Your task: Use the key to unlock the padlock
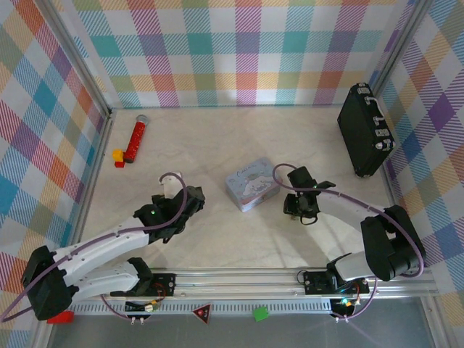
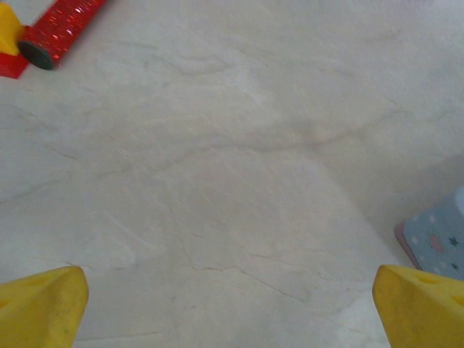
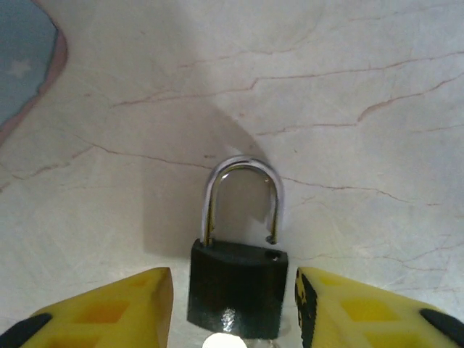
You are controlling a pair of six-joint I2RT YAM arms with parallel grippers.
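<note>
On the pale bench [image 1: 217,138] by the checked walls [image 1: 246,51], the little black padlock [image 3: 235,283] lies flat inside the spread right tool [image 3: 233,304], not pinched, so it could slide or spin away when the tool closes; the left tool [image 2: 228,290] is spread wide, holding nothing.

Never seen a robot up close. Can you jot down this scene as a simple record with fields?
Padlock: black, flat on the table
Shackle: one leg looks lifted clear of the body
Right gripper: open, fingers either side of the padlock
Left gripper: open, above bare table
Nearby: blue tin, red toy, black briefcase
</note>
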